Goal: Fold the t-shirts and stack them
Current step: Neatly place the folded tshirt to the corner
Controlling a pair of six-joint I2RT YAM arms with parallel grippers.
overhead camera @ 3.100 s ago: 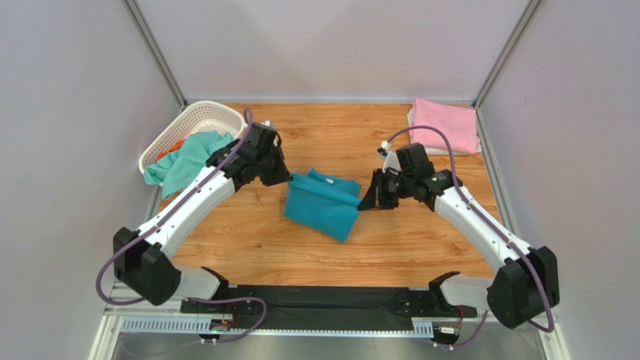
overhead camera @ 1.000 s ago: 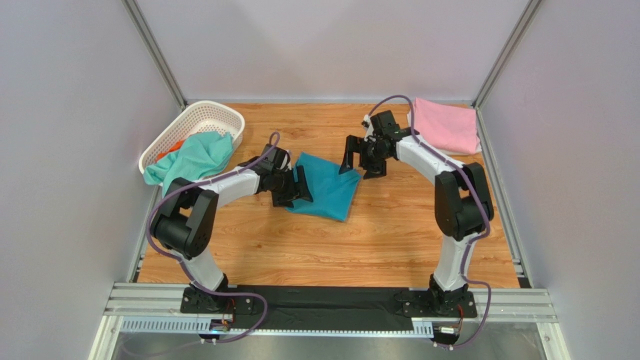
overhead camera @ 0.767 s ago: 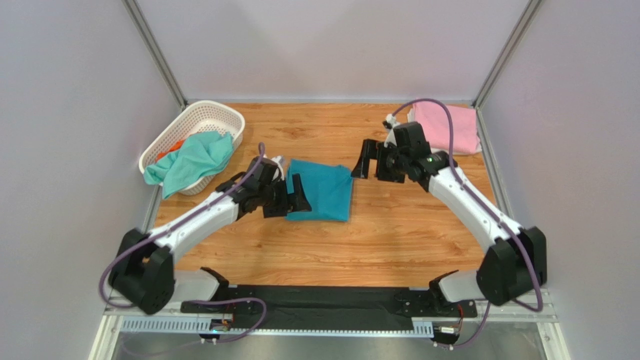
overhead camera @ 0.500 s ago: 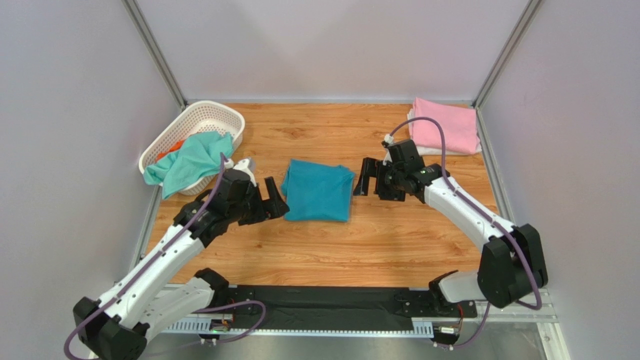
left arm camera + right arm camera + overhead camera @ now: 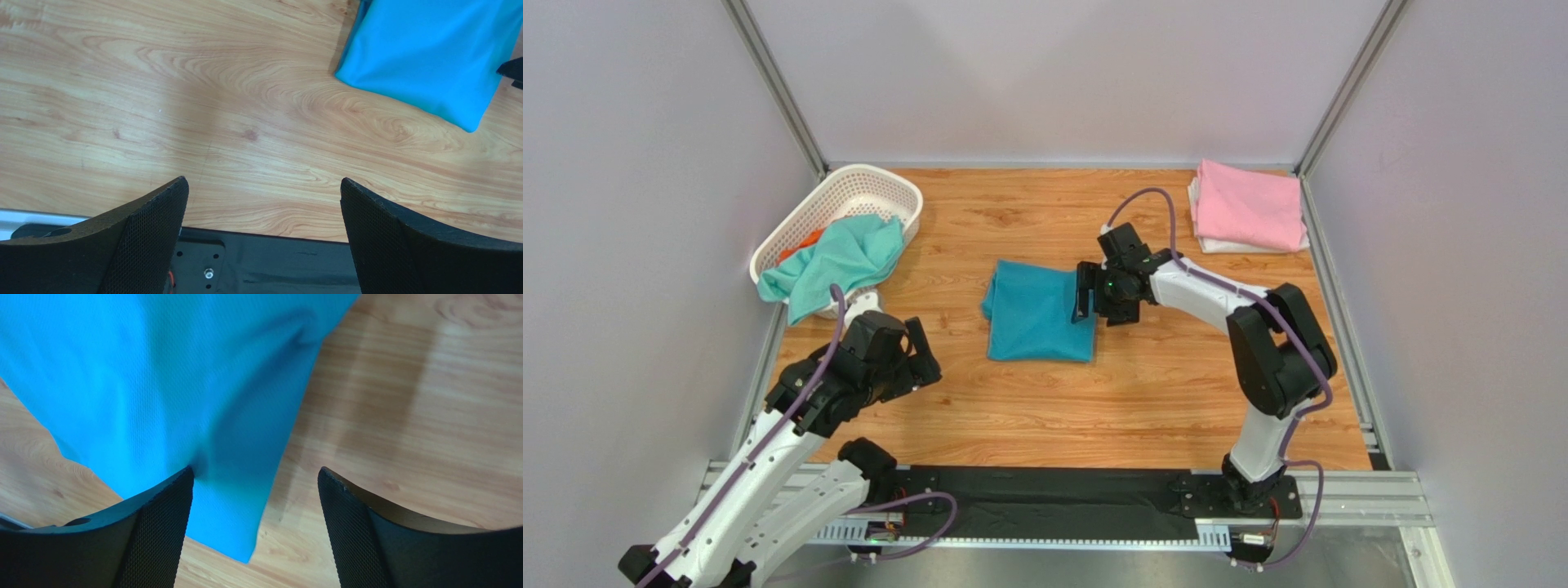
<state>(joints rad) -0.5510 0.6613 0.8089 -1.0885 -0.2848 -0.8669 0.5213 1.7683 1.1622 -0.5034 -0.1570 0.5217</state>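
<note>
On the wooden tabletop (image 5: 1014,410) the teal t-shirt (image 5: 1041,314) lies folded at the centre, the right fingers (image 5: 153,533) spread astride its right edge and the left fingers (image 5: 147,233) spread over bare wood well apart, so folding looks finished, and stacking it on the pink t-shirt (image 5: 1249,205) calls for pinching every layer.

Bright, even light from overhead. A soft shadow edges the teal t-shirt (image 5: 153,386), blurred up close. A pale sheen streaks the wooden table (image 5: 184,79).
</note>
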